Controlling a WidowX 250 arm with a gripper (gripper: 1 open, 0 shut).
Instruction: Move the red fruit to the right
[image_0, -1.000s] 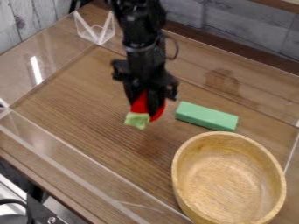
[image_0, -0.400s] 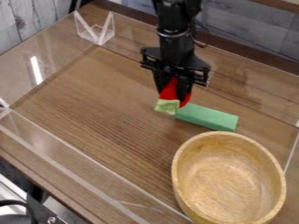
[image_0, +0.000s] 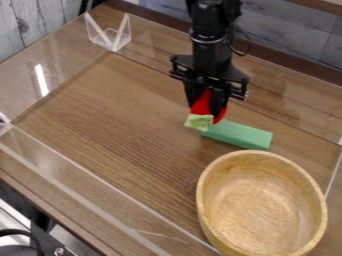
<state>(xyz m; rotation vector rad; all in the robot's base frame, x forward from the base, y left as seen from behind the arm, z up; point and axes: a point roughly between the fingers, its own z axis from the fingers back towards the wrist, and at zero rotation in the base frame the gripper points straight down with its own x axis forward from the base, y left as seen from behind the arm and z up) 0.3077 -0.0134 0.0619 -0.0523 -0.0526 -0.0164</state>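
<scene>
Hand (image_0: 205, 106) pinches the red fruit (image_0: 202, 108) just above the worktop (image_0: 107, 130), right beside the green block's (image_0: 237, 133) left end. Best lower it gently, clear of that block, before letting go.

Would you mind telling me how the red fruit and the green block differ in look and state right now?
The red fruit is small, glossy and rounded, red with a light-green cap at its lower end; the green block is flat, rectangular and one plain green. The fruit is clamped in the gripper, while the block lies free on the table. The fruit is the smaller. Both show some green and sit close together.
</scene>
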